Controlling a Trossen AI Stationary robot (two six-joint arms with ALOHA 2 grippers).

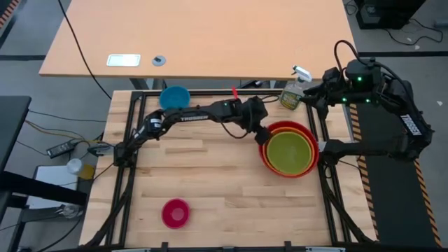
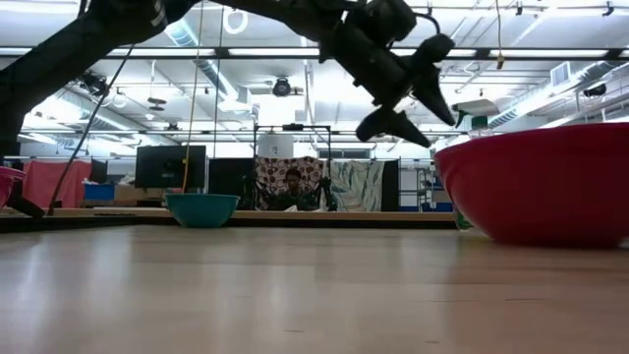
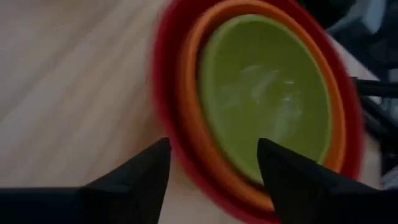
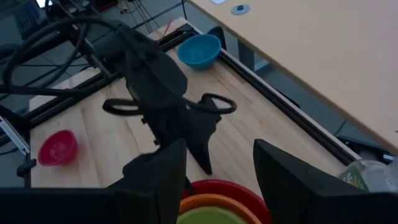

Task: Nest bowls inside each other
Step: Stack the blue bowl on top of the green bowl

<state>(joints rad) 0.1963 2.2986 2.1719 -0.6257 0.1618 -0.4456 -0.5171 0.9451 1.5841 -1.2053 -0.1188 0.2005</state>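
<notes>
Nested stack: the lime green bowl [image 1: 289, 152] sits inside the orange bowl [image 1: 288, 133], which sits inside the red bowl [image 1: 268, 152], at the table's right side.
Loose bowls: the blue bowl [image 1: 174, 97] stands at the far edge; the magenta pink bowl [image 1: 176, 213] stands near the front edge. Both are well apart from the stack.
Handling: glossy plastic, probably light, stiff and slippery. A pinch over the thin rim looks the surest hold; the curved wall would likely slide out.
Left gripper [image 1: 262, 133]: hangs just over the stack's left rim, fingers spread apart, nothing between them.
Right gripper [image 1: 314, 96]: waits at the far right corner beside the spray bottle [image 1: 294, 90], fingers apart and empty.
Surface: pale wooden table [image 1: 224, 189], smooth, inside a dark frame.
Room: an open workshop with monitors and bright ceiling lights; a person [image 2: 292, 189] sits far behind the table.
</notes>
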